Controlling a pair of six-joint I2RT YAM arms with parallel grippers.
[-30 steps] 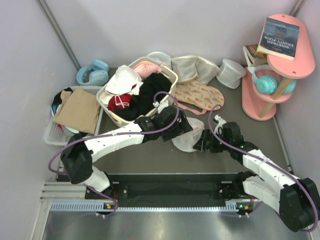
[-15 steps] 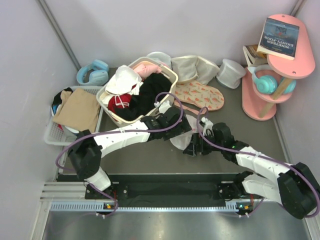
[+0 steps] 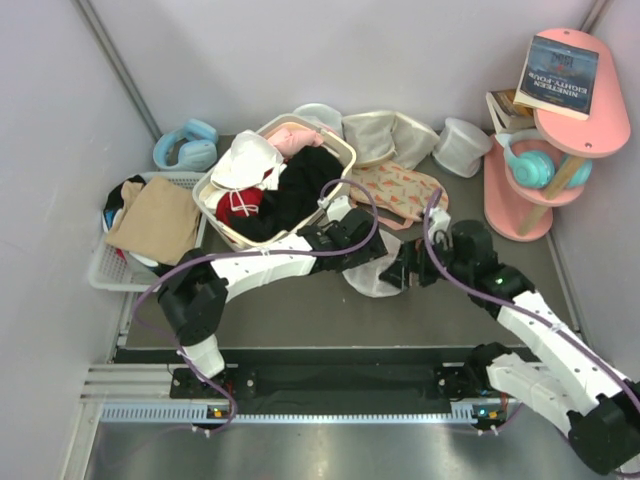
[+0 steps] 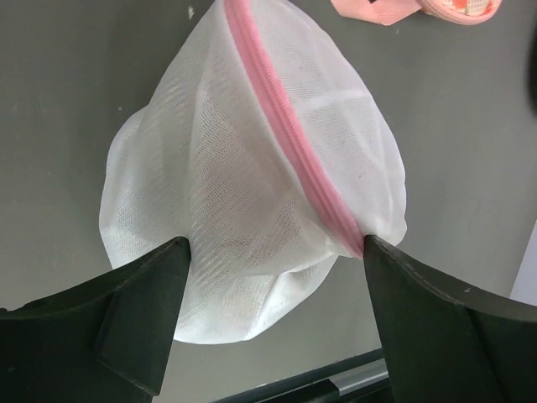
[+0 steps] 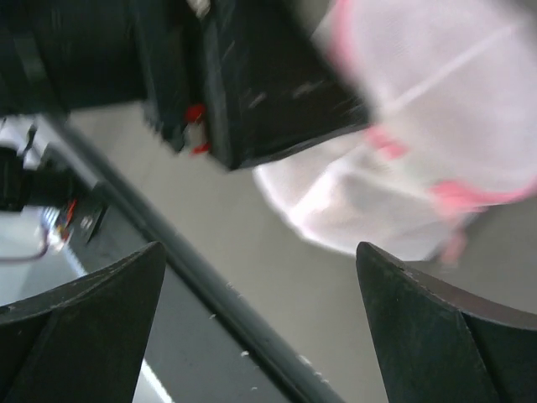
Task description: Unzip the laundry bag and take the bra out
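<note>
**Laundry bag under open left gripper, zip shut**

Logged the laundry bag [image 3: 377, 280] at mid-frame in the top view, lying on the dark table [image 3: 300, 315] between both grippers. Marked the left gripper [image 4: 277, 252] as starting to close over the bag. In the left wrist view, saw both fingers [image 4: 138, 315] spread wide above the white mesh, with the bag wider than the gap between them. Traced the pink zip [image 4: 289, 138] from top centre down to the right-hand fingertip and read it as closed along that stretch. Marked the right gripper [image 5: 260, 248] as released, jaws spread wide with nothing between them, just right of the bag in the top view. Could not make out the bra through the mesh. Also noted a cream laundry basket [image 3: 342, 150] up-left of the bag and a pink printed cloth [image 3: 400, 190] just above it.
</note>
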